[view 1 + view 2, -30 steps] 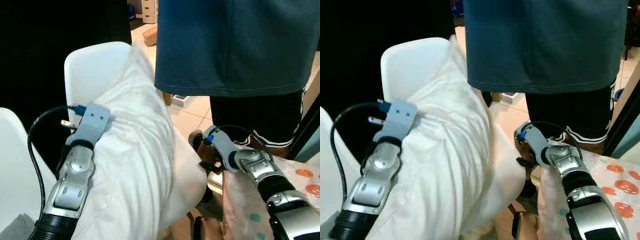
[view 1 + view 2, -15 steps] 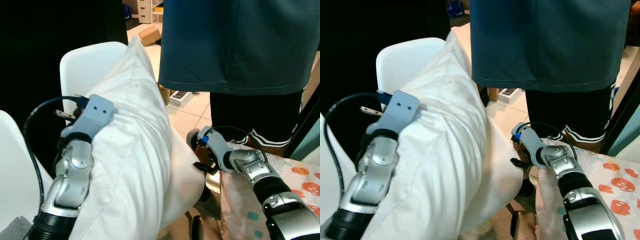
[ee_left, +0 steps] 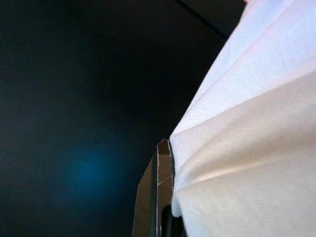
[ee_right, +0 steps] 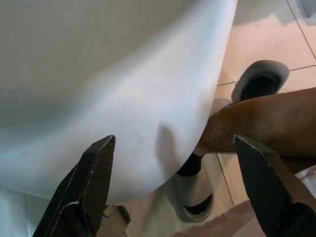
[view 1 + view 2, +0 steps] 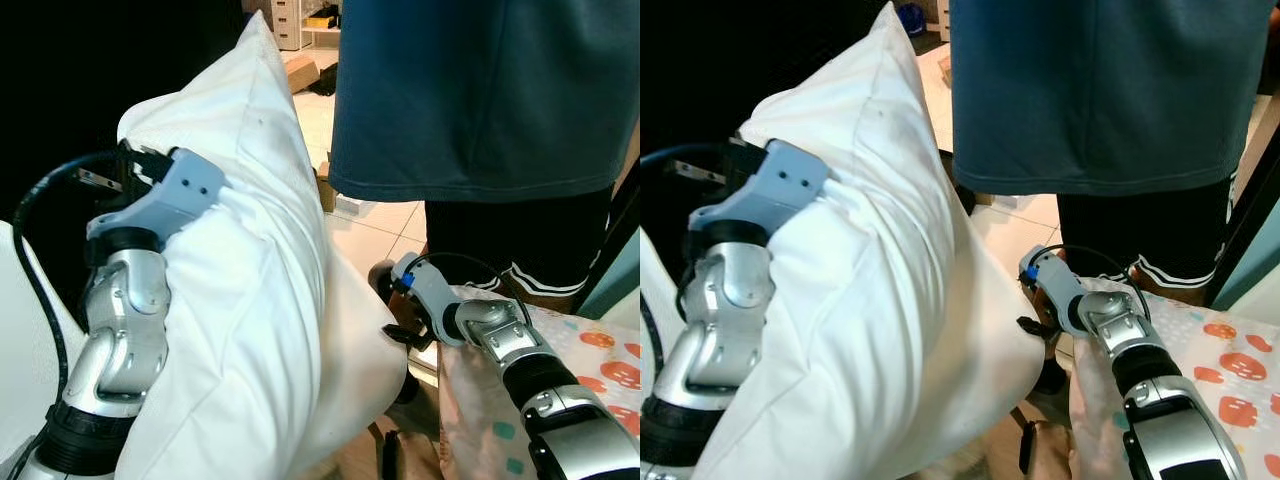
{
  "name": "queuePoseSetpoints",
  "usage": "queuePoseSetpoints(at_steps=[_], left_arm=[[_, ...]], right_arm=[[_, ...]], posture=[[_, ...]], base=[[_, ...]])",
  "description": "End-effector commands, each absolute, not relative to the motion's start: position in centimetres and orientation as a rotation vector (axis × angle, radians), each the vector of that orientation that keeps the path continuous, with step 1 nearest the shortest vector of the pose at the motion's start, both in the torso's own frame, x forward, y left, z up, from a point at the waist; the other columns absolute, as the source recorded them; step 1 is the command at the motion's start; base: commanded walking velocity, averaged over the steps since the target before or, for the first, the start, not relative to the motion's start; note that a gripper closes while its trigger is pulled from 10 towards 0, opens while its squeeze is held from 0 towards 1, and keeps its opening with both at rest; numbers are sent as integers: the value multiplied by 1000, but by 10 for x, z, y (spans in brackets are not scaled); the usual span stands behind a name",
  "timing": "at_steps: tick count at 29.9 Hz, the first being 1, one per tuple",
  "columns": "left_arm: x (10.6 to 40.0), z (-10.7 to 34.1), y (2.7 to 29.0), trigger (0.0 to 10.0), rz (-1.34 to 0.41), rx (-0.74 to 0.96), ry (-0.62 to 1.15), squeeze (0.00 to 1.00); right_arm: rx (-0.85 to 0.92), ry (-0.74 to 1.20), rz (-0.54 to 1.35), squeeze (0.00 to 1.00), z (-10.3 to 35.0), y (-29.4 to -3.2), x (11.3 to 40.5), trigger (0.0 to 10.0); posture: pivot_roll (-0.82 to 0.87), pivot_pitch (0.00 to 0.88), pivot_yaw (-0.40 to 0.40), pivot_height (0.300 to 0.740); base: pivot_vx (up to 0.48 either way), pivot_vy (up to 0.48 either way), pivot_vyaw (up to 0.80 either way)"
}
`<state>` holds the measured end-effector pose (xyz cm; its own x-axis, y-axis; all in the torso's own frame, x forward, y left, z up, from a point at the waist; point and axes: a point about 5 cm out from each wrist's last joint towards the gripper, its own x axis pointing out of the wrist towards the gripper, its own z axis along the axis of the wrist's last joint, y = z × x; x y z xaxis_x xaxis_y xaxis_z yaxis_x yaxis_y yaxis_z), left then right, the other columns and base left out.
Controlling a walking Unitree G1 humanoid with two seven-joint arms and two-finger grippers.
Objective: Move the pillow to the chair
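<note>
A big white pillow (image 5: 250, 260) stands upright between my two arms and hides the chair's back. My left gripper (image 3: 167, 153) is high on the pillow's left side. It is shut on a bunch of the fabric, with one black finger (image 3: 159, 197) showing against the folds. The white chair's (image 5: 368, 345) smooth shell shows at the pillow's lower right. My right gripper (image 4: 173, 143) is open beside that shell (image 4: 123, 74), its two fingers wide apart and holding nothing.
A person in a blue shirt (image 5: 480, 90) and black shorts stands close behind the chair, their bare leg (image 4: 256, 118) and slipper (image 4: 259, 81) near my right gripper. A second white chair (image 5: 20, 300) is at the left. A patterned cloth (image 5: 610, 350) lies at the right.
My left arm has risen and lifted the pillow, which now covers the chair back that showed before. The right gripper has stayed about where it was.
</note>
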<state>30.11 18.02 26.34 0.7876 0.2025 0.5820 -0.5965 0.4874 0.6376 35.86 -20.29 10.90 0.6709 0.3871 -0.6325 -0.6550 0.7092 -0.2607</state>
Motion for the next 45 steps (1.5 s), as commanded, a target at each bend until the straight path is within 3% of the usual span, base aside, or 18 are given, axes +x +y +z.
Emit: queuePoseSetpoints(at_steps=[1,6,7,10,11,12,13,15,16,19,23,24,28,31,41,43,45], left_arm=[[300,262,184,0,564,981,-492,0],[313,198,182,0,473,1085,-319,0],[316,170,186,2510,437,1107,-225,0],[316,157,190,2510,424,1110,-176,0],[316,140,195,4745,415,1087,-104,0],[315,128,198,6078,404,1082,-60,0],[313,120,201,6980,399,1049,-16,0],[312,111,202,7490,383,1034,21,0],[312,109,202,9725,363,1023,34,0],[313,107,201,10000,340,1013,42,0],[318,101,180,10000,135,901,30,0],[319,103,163,10000,7,769,14,0],[318,112,144,10000,-143,584,-28,0],[316,113,136,10000,-209,632,-43,0],[318,107,148,10000,-159,759,11,0],[322,113,174,10000,-21,765,82,0],[324,119,184,10000,12,761,89,0]], right_arm=[[-505,571,639,0,106,-196,357,10000],[-501,579,644,0,102,-194,355,10000],[-504,582,645,0,101,-193,354,10000],[-506,583,646,0,101,-192,354,10000],[-500,579,647,0,101,-190,354,10000],[-496,577,648,0,101,-189,354,10000],[-493,575,649,0,101,-188,354,10000],[-494,578,652,0,100,-187,354,10000],[-497,581,652,0,99,-187,353,10000],[-500,584,651,0,98,-188,353,10000],[-516,598,643,0,96,-191,352,10000],[-517,588,644,0,98,-189,352,10000],[-480,549,669,0,107,-182,355,10000],[-491,549,686,0,115,-182,356,10000],[-532,596,627,0,114,-200,354,10000],[-535,599,613,0,115,-205,354,10000],[-536,602,608,0,115,-207,353,10000]], posture=[[-65,52,30,560],[-66,63,35,560],[-72,66,42,560],[-76,69,43,560],[-79,73,45,560],[-79,73,45,560],[-80,75,46,560],[-78,80,46,560],[-78,82,46,560],[-76,83,48,560],[-72,85,53,560],[-64,86,53,560],[-65,86,56,560],[-66,85,59,560],[-69,85,55,560],[-72,83,56,560],[-70,82,53,560]], base=[[0,0,0],[0,0,0],[0,0,0],[0,0,0],[0,0,0],[0,0,0],[0,0,0],[0,0,0],[0,0,0],[0,0,0],[0,0,0],[0,0,0],[0,0,0],[0,0,0],[0,0,0],[0,0,0],[0,0,0]])
